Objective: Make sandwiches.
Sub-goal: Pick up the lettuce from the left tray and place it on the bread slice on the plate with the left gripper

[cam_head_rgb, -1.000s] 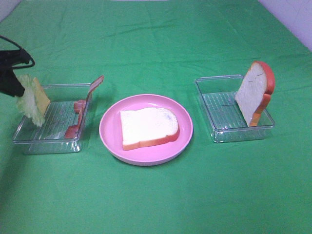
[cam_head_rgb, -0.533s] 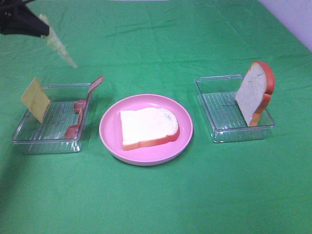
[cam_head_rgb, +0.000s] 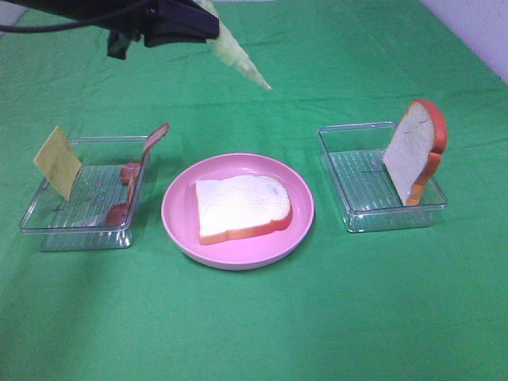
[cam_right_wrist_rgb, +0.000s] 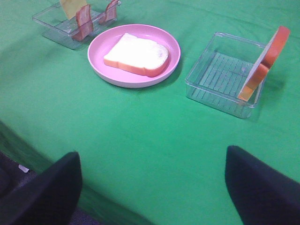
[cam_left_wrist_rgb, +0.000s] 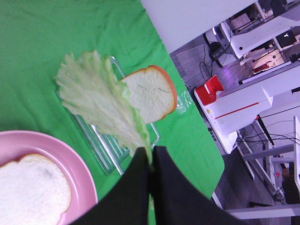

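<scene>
My left gripper (cam_head_rgb: 208, 17) is shut on a pale green lettuce leaf (cam_head_rgb: 238, 57) and holds it high above the far side of the table, behind the pink plate (cam_head_rgb: 298, 226); in the left wrist view the lettuce (cam_left_wrist_rgb: 101, 96) hangs from the closed fingers (cam_left_wrist_rgb: 150, 166). One white bread slice with orange crust (cam_head_rgb: 242, 208) lies flat on the plate. A second bread slice (cam_head_rgb: 413, 151) leans upright in the right clear tray (cam_head_rgb: 357, 218). A yellow cheese square (cam_head_rgb: 57, 161) and reddish bacon strips (cam_head_rgb: 136, 173) stand in the left clear tray (cam_head_rgb: 63, 230). My right gripper (cam_right_wrist_rgb: 150, 187) is open, high over the near table edge.
Green cloth covers the table. The near table edge shows in the right wrist view. Other equipment stands beyond the table's far right side in the left wrist view.
My left gripper has lifted the lettuce out of the left tray and carried it up and to the right, towards the middle of the table. The cheese now leans in the tray with only the bacon.
</scene>
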Controlling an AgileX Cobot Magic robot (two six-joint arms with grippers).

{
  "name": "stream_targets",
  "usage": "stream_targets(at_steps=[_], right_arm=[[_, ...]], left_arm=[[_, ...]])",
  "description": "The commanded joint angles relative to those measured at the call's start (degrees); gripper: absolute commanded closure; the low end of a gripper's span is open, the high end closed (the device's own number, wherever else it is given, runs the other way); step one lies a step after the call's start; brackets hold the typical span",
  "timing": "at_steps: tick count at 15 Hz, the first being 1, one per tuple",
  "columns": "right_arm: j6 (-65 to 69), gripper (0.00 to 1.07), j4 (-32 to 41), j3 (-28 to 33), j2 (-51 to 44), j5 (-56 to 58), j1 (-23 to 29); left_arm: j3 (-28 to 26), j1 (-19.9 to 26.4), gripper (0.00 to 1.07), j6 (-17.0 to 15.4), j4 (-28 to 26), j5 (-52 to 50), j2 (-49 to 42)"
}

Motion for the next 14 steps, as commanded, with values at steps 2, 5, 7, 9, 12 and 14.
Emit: stream_targets(at_steps=[2,5,7,9,12,14], right_arm=[[-0.3,0.31,0.3,0.2,-1.3,-0.3,-0.1],[-0.3,0.31,0.3,0.2,-1.3,-0.3,-0.1],[-0.3,0.31,0.3,0.2,-1.3,-0.3,-0.1],[-0.3,0.31,0.3,0.2,-1.3,-0.3,-0.1],[-0.3,0.31,0.3,0.2,-1.3,-0.3,-0.1],[-0.3,0.31,0.3,0.2,-1.3,-0.3,-0.1]], left_arm=[[-0.2,-4.9,1.07,0.3,-1.9,-2.0,5.8],[-0.2,-7.0,1.07,0.3,-1.8,-1.9,13.6],[-0.2,-7.0,1.07,0.4,-1.5,-2.0,15.2],[-0.2,-7.0,1.07,0.4,1.9,-2.4,15.9],[-0.2,-6.8,1.07,-1.5,10.1,-3.0,15.9],[-0.2,-6.5,1.07,-5.4,13.6,-3.6,15.8]])
